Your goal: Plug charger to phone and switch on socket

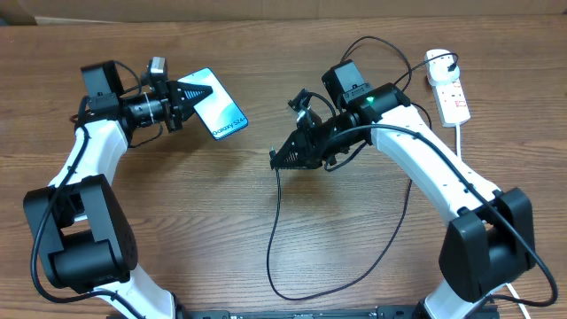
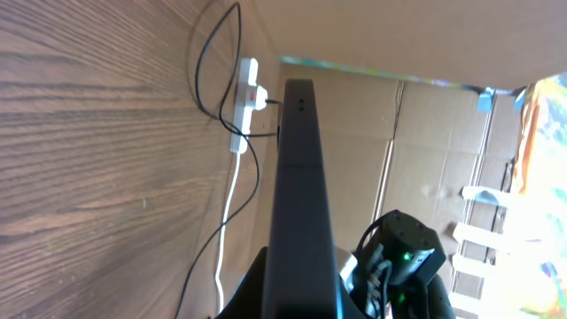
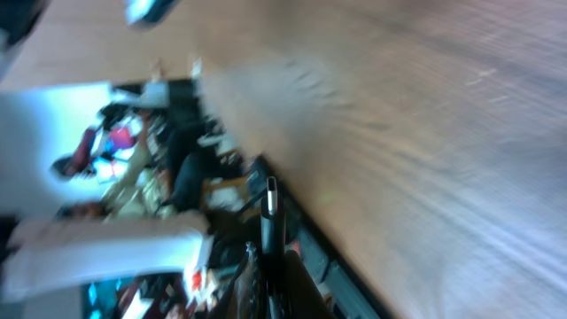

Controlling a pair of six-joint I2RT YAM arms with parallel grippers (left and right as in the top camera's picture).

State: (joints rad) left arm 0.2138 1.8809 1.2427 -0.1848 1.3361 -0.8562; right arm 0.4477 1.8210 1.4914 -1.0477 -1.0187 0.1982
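The phone [image 1: 221,110], blue-white screen with "Galaxy S24" text, is held tilted above the table at the upper left. My left gripper [image 1: 197,95] is shut on its left end; in the left wrist view the phone [image 2: 297,195] shows edge-on as a dark slab. My right gripper [image 1: 282,158] is shut on the charger's connector tip [image 3: 271,197], right of the phone and apart from it. The black charger cable [image 1: 275,239] hangs down and loops over the table. The white socket [image 1: 448,87] lies at the far right with a white plug in its far end; it also shows in the left wrist view [image 2: 247,89].
The socket's thick white cord [image 1: 460,137] runs toward the front along the right arm. Cardboard walls [image 2: 443,124] border the table's far side. The right wrist view is blurred, with clutter beyond the table edge.
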